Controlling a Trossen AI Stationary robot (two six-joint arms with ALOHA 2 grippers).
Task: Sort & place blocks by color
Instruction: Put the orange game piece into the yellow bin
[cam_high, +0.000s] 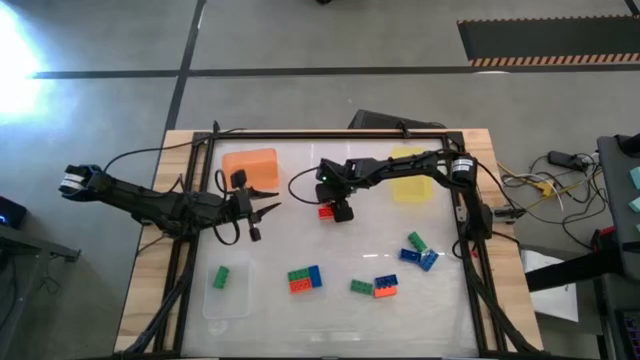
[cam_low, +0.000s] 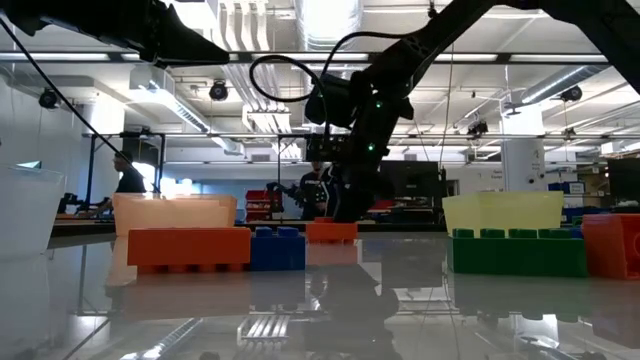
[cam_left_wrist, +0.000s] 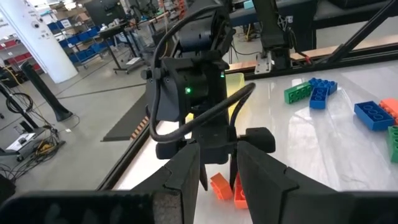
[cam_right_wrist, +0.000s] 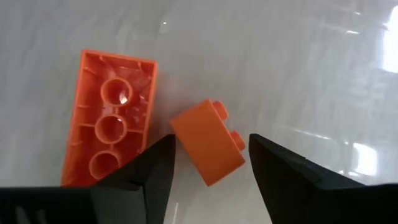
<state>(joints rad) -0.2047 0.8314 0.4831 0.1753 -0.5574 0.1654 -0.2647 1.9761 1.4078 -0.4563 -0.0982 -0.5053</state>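
White table: right gripper straddles small orange block.

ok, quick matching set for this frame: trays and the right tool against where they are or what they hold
1 orange tray
2 yellow tray
3 clear tray
4 right tool

a holds a green block
b open over two red-orange blocks
c partly under the right arm
d by the left tool

Pairs: 1-d, 2-c, 3-a, 4-b

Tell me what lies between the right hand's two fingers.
In the right wrist view, a small orange block lies between the open right hand fingers, untouched.
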